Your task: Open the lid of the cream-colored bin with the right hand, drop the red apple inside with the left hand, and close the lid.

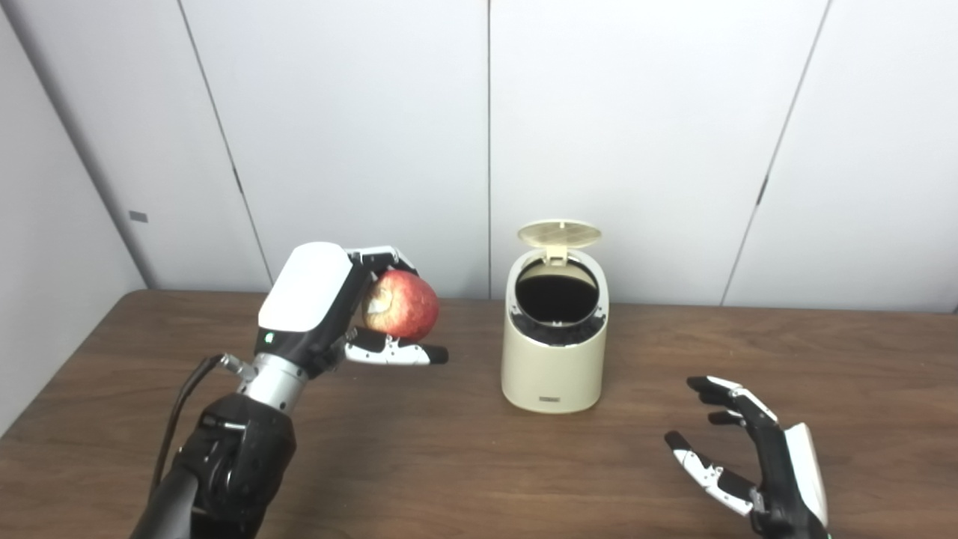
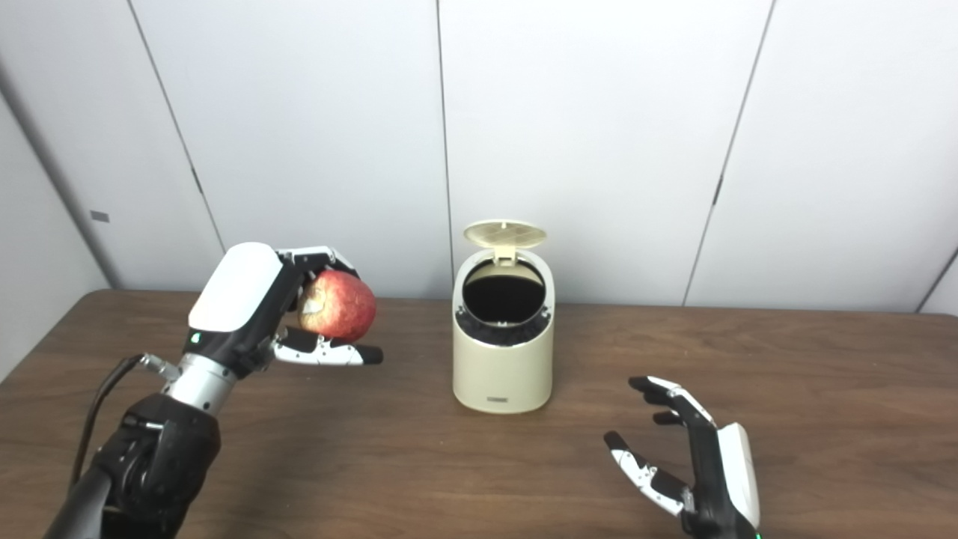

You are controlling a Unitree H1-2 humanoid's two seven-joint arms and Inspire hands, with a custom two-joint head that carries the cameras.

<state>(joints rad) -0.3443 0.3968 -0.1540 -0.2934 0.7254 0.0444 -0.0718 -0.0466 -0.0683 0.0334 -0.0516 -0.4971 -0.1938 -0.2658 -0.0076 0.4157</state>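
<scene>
The cream-colored bin (image 1: pixel 552 359) stands upright on the wooden table (image 1: pixel 449 449), near its middle. Its lid (image 1: pixel 558 233) is raised at the back and the round mouth shows a dark inside. My left hand (image 1: pixel 329 307) is shut on the red apple (image 1: pixel 401 305) and holds it in the air, left of the bin at about the height of its mouth. My right hand (image 1: pixel 748 457) is open and empty, low over the table to the right of and nearer than the bin. The same scene shows in the right eye view, with the apple (image 2: pixel 338 305) left of the bin (image 2: pixel 503 352).
White wall panels (image 1: pixel 486 135) rise right behind the table's far edge. A black cable (image 1: pixel 179 419) hangs from my left wrist. Bare brown tabletop lies between the hands in front of the bin.
</scene>
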